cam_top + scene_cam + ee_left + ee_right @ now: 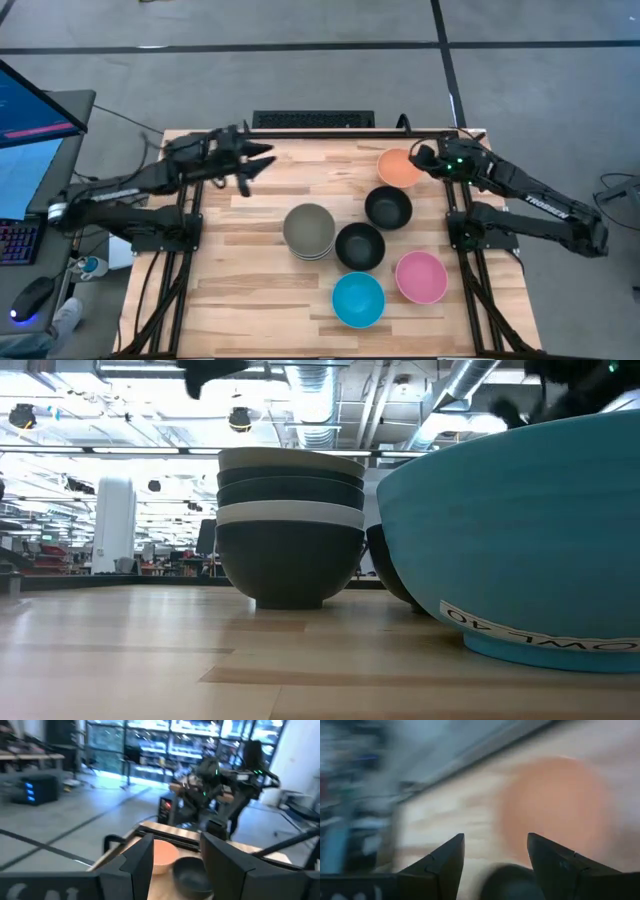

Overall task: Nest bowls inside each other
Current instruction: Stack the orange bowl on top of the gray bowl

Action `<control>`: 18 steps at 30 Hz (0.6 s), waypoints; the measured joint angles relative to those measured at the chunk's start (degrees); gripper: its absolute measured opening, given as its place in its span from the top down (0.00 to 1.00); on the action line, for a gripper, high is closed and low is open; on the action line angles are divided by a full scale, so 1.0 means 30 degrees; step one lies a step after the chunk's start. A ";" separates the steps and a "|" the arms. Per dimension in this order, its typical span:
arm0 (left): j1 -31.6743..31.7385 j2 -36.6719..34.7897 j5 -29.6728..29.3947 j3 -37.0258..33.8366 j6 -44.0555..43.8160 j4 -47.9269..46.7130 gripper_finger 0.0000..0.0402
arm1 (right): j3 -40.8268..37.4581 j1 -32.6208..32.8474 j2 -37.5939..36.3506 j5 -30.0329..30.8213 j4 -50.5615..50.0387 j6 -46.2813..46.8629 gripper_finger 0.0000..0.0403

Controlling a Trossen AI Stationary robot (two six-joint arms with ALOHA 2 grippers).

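Five loose bowls lie right of our grey-olive-topped stack [309, 230] mid-worktop [240, 300] | right end effector [420, 157] wide, beside orange bowl [398, 167], likely next pick | left end effector [262, 160] part open, moving high over far-left area

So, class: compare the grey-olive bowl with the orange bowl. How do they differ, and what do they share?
The grey-olive bowl tops a stack of nested bowls near the table's middle; the orange bowl sits alone at the far edge. The right gripper, open, is at the orange bowl's rim; no gripper is near the grey-olive bowl, the part-open left gripper being well off. Both are upright, round and look alike in size.
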 joint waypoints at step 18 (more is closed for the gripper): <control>0.2555 -0.8980 0.2249 -1.0592 -0.2981 -0.1119 0.62 | -0.0198 -0.2353 0.5495 -0.0725 -0.2762 0.3238 0.40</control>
